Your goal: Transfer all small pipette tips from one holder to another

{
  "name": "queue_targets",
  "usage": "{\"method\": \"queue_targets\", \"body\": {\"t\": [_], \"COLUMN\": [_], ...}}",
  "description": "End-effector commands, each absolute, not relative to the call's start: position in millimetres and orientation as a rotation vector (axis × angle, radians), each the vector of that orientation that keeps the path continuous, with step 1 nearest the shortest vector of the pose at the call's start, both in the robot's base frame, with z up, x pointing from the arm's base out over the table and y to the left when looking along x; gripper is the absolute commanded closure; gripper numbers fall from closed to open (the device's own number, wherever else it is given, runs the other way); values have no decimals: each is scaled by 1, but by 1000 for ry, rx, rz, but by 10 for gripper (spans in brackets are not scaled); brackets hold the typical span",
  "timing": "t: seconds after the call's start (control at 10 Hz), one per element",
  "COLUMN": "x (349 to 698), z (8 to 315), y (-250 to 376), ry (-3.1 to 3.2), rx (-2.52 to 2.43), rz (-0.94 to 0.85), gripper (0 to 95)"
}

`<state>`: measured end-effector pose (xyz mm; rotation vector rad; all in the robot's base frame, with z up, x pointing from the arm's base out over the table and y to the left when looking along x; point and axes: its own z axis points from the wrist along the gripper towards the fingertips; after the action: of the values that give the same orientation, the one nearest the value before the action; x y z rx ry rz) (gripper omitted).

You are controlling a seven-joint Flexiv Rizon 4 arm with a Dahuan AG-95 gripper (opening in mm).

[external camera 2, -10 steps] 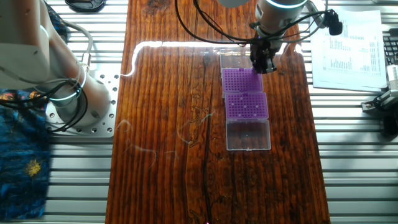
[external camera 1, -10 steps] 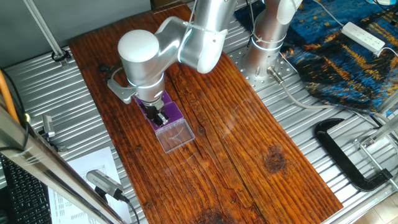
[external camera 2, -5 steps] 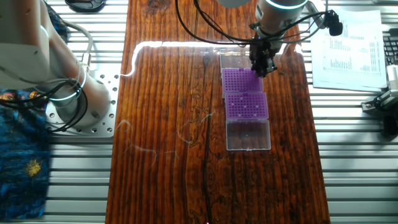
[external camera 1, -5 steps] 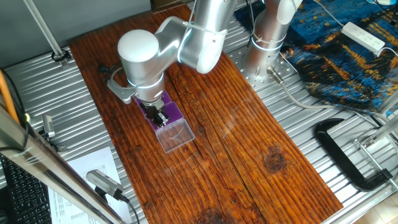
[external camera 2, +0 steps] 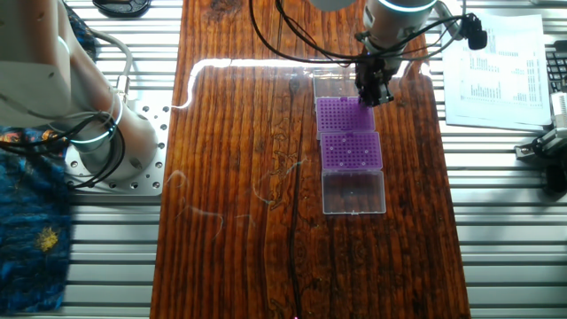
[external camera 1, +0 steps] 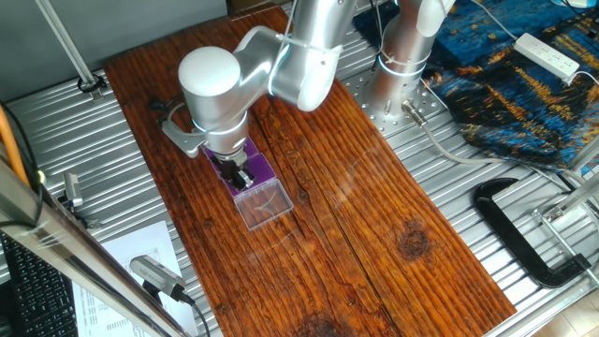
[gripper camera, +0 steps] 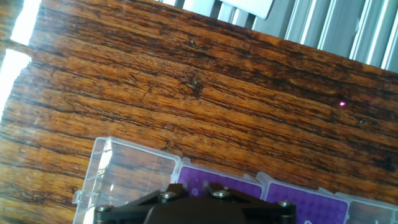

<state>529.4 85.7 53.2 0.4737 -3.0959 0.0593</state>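
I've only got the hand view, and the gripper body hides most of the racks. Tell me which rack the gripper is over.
Observer: In the other fixed view, the gripper is over one corner of the first purple rack.
Operator: Describe the second rack.
Observer: The second rack sits right beside the first, in line with it. Its open clear lid lies flat on the side away from the gripper.
Operator: Report where the tips are.
Observer: A few pale dots, the small pipette tips, show scattered on the second rack. On the first rack I cannot make any out.
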Motion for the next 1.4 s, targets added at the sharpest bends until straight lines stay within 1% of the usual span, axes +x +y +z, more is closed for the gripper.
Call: {"method": "queue_targets", "body": {"t": [0.1, 0.8, 1.1, 1.2, 1.4], "x": [530, 532, 533, 534, 534], "z": [53, 68, 84, 93, 102], "y": [85, 83, 81, 79, 65], "ry": [-3097, -3088, -3074, -3066, -3048], "rx": [475, 468, 477, 491, 557], "rz": [65, 63, 59, 57, 54], "gripper": [950, 950, 950, 950, 950]}}
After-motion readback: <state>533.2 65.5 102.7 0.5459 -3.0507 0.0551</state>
